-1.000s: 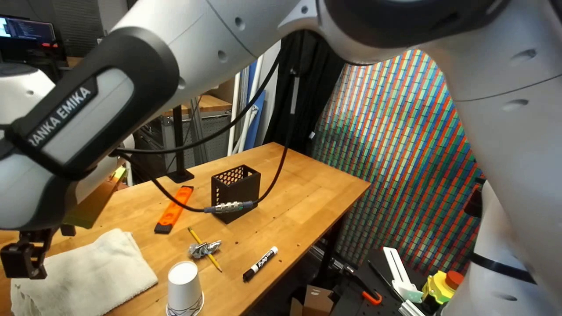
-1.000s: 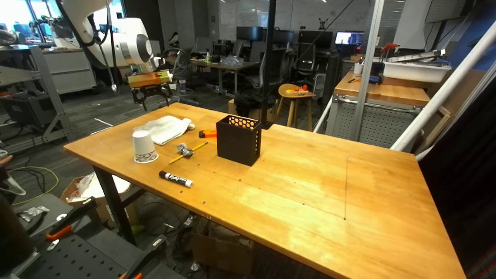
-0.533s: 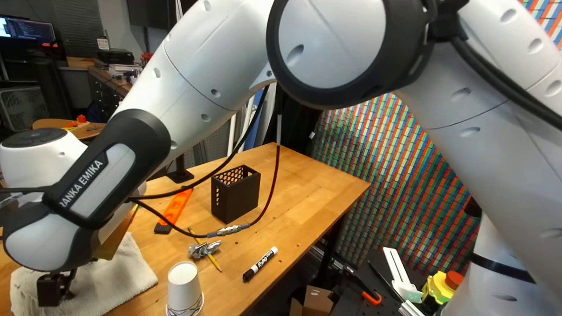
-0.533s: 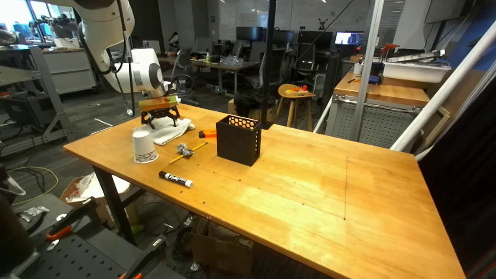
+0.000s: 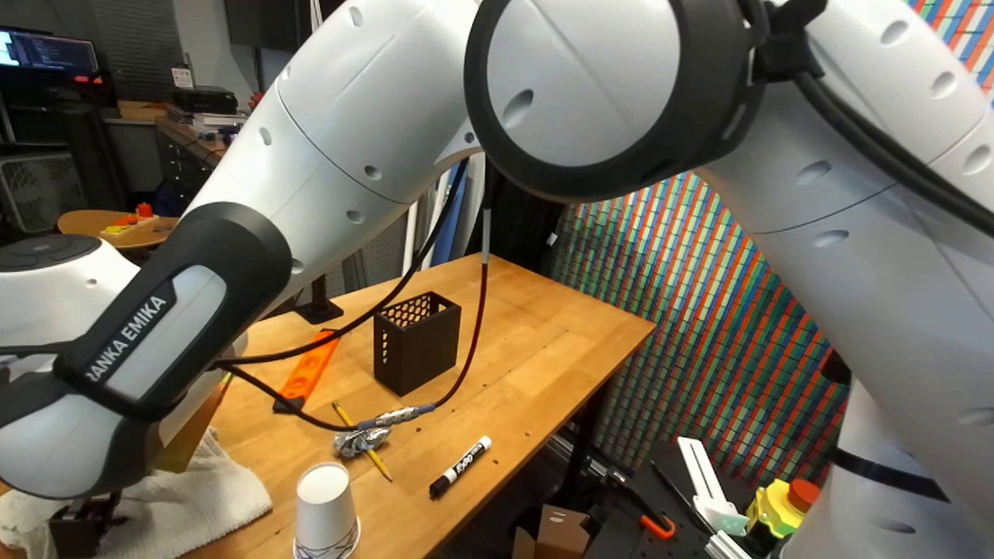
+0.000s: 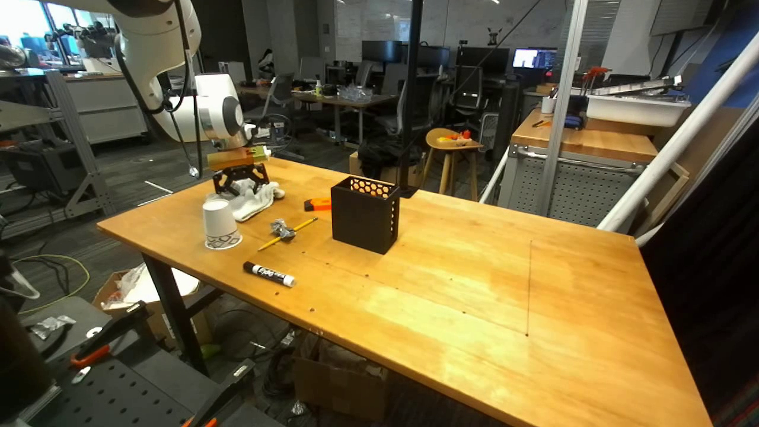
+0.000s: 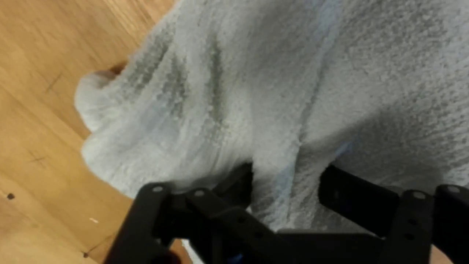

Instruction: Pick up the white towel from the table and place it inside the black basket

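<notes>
The white towel lies rumpled on the light-wood table (image 6: 474, 284), at the end away from the bare part. It shows in both exterior views (image 5: 206, 497) (image 6: 261, 201) and fills most of the wrist view (image 7: 293, 73). My gripper (image 6: 246, 190) is down at the towel. In the wrist view the fingers (image 7: 285, 183) are drawn partly together, with bunched cloth filling the gap between them. The black basket (image 6: 362, 219) stands upright on the table, apart from the gripper; its holed sides and open top also show in an exterior view (image 5: 419, 349). The basket is out of the wrist view.
A white cup (image 6: 219, 222) stands upside down close beside the towel. A pencil with crumpled foil (image 6: 283, 230), a black marker (image 6: 270, 274) and an orange tool (image 5: 311, 369) lie between towel and basket. A black post (image 6: 409, 118) rises at the table's far edge.
My gripper has come down from above the table onto the towel, and its fingers have drawn closer. The towel, flat before, is now bunched up and pulled in around the fingers.
</notes>
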Controlling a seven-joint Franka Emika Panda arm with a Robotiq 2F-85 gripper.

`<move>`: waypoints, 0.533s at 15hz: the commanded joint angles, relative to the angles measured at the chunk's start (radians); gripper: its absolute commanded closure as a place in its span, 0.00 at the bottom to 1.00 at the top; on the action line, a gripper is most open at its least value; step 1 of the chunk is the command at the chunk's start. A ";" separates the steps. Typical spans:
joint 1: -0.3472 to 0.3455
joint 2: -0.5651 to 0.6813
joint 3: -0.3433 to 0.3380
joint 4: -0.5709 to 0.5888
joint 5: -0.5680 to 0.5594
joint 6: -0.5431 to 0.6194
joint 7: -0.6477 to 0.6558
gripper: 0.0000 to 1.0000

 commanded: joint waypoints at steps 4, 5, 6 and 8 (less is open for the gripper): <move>-0.003 -0.157 0.009 -0.101 0.006 -0.061 0.006 0.99; -0.007 -0.183 0.010 -0.113 0.007 -0.073 0.007 1.00; -0.010 -0.205 0.010 -0.124 0.008 -0.084 0.007 0.98; -0.016 -0.250 0.008 -0.141 0.007 -0.111 0.009 0.97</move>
